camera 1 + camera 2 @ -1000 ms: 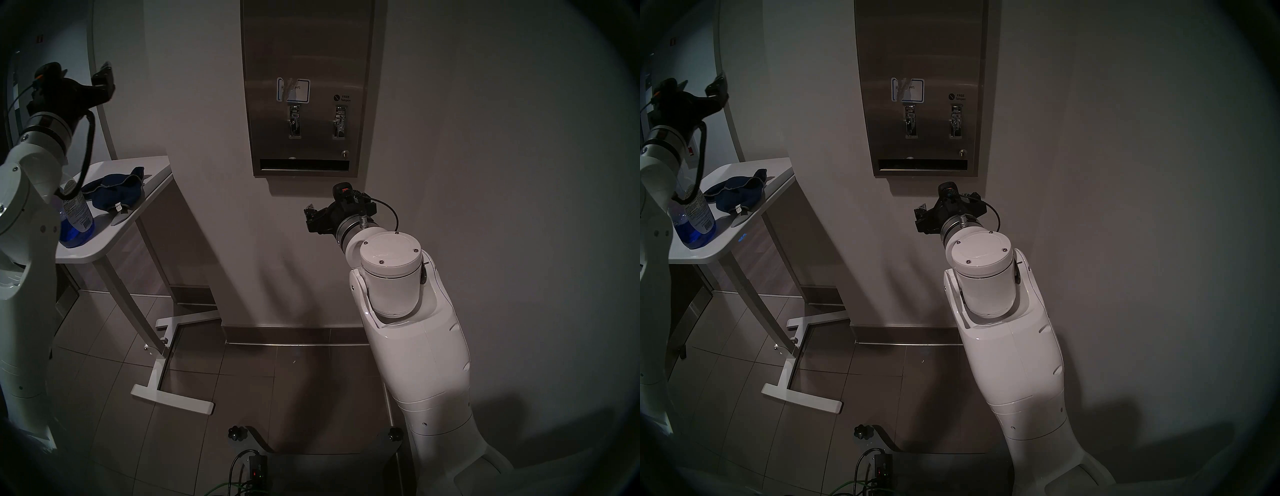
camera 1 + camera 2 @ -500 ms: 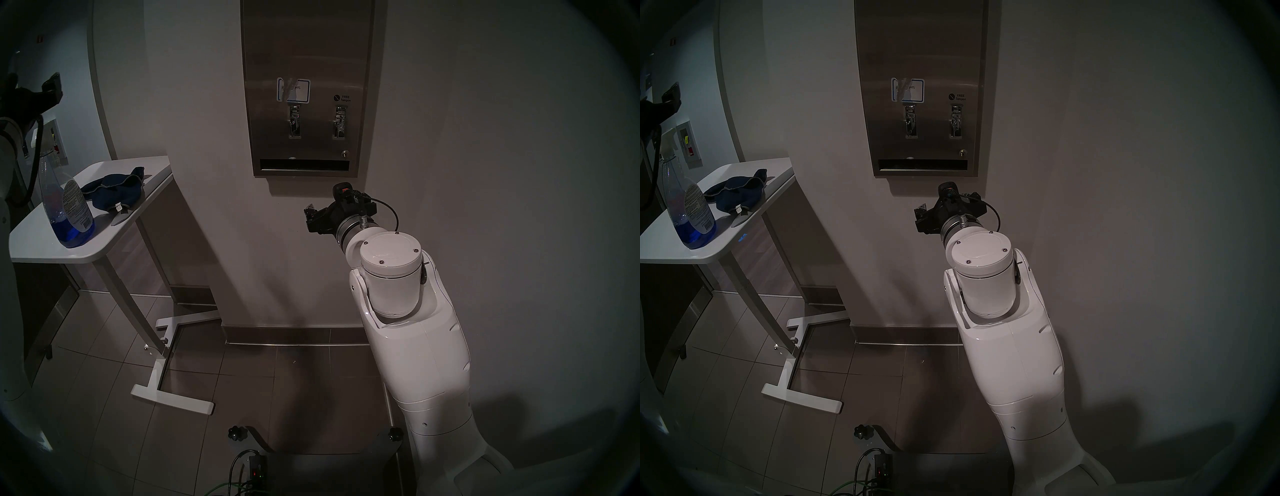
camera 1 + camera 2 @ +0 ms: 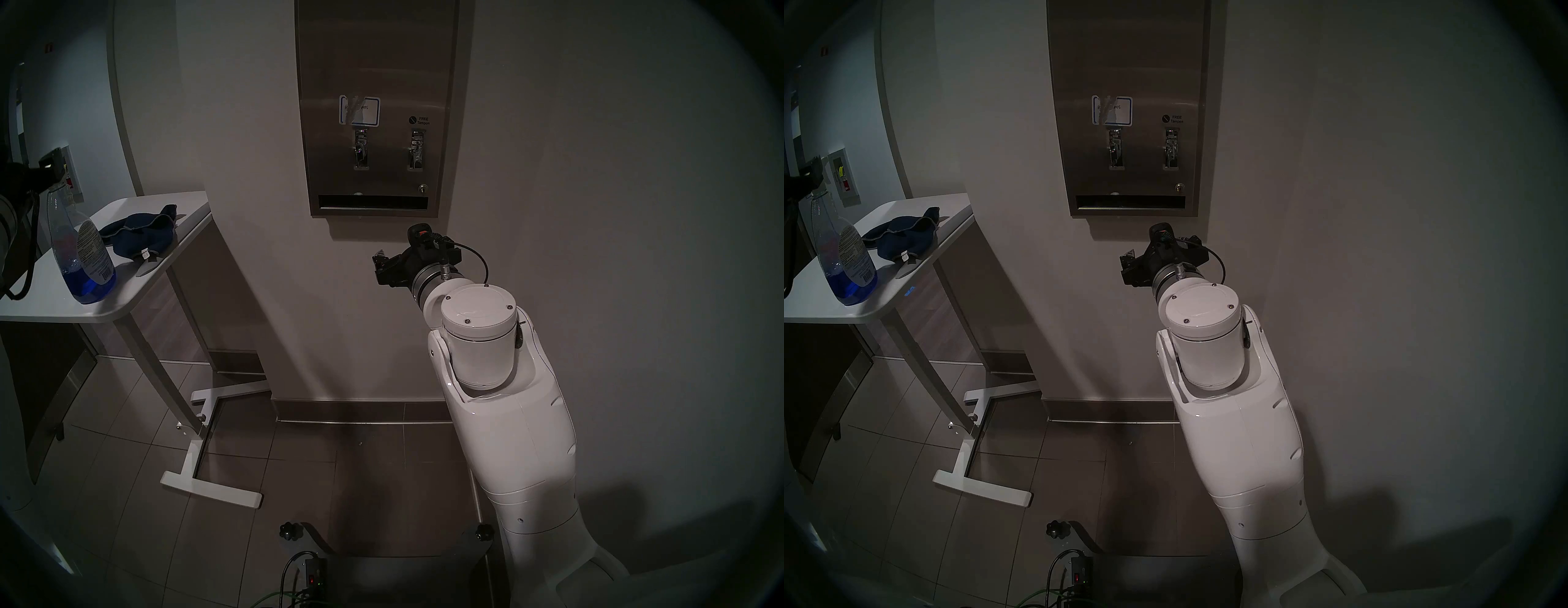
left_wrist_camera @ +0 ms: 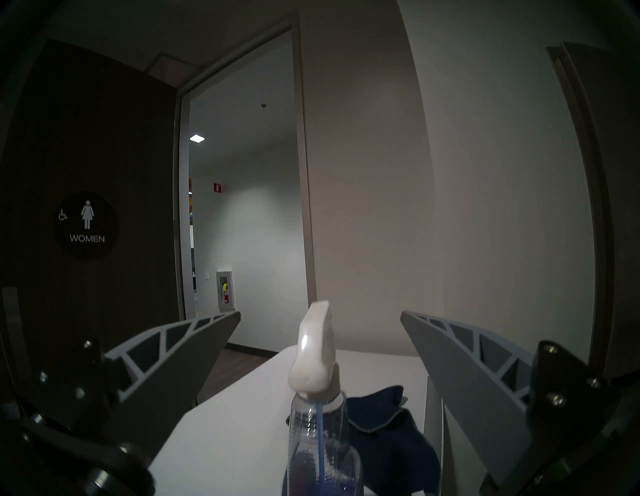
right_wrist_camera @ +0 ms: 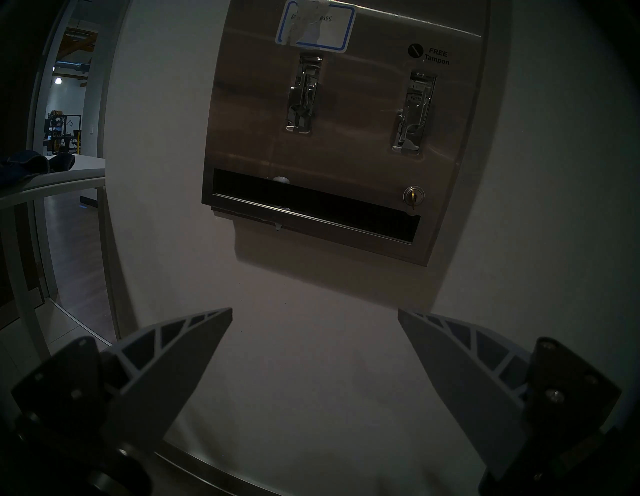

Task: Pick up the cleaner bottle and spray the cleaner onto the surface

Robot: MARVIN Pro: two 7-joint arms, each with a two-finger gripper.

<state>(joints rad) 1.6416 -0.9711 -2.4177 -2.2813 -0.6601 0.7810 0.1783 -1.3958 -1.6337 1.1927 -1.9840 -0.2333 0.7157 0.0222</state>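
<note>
A dark blue cloth (image 3: 142, 234) lies crumpled on the white worktop (image 3: 51, 303) at my ten o'clock. Beyond it I see a dark door with a round WOMEN sign (image 4: 86, 225) and, through the doorway, a fire extinguisher cabinet (image 4: 225, 291) on the far wall

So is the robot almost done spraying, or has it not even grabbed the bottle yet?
Not grabbed yet. The cleaner bottle stands on the white table beside the dark blue cloth. The left gripper is open, with the bottle's white trigger head ahead of its fingertips but not touching. Gripping, lifting and spraying the steel dispenser are left. The right gripper is open and empty below it.
</note>
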